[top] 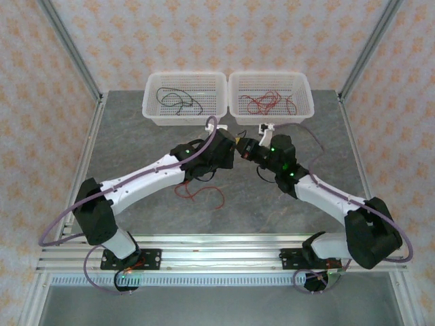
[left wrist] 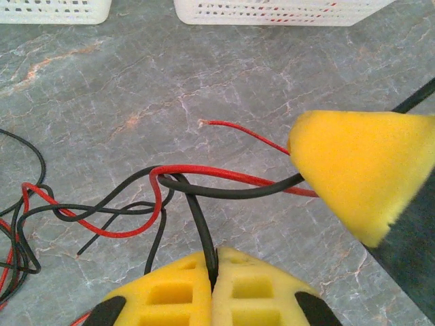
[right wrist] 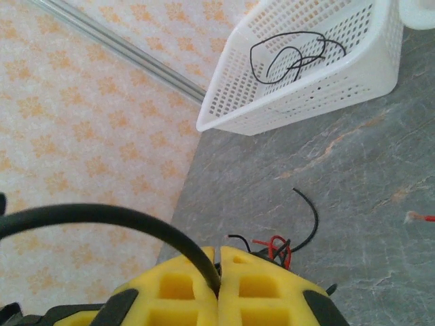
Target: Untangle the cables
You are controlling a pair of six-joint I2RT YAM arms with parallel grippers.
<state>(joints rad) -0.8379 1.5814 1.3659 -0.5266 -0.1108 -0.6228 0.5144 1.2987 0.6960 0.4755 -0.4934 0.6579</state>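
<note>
The cables are thin red and black wires knotted together on the grey table [top: 136,136]. In the top view the tangle [top: 200,187] lies beneath my left arm. My left gripper [left wrist: 212,261] is shut on a black cable [left wrist: 197,217] that loops up and right, across a red cable [left wrist: 224,174], to a yellow pad [left wrist: 360,170] of the right gripper. My right gripper [right wrist: 218,261] is shut on the black cable [right wrist: 136,221], which arches away to the left. Both grippers [top: 230,155] [top: 245,147] meet tip to tip at mid-table.
Two white baskets stand at the back: the left one [top: 151,109] holds black wires, the right one [top: 306,102] red wires. A loose knot of wires [right wrist: 275,248] shows just behind my right pads. The walls are patterned panels.
</note>
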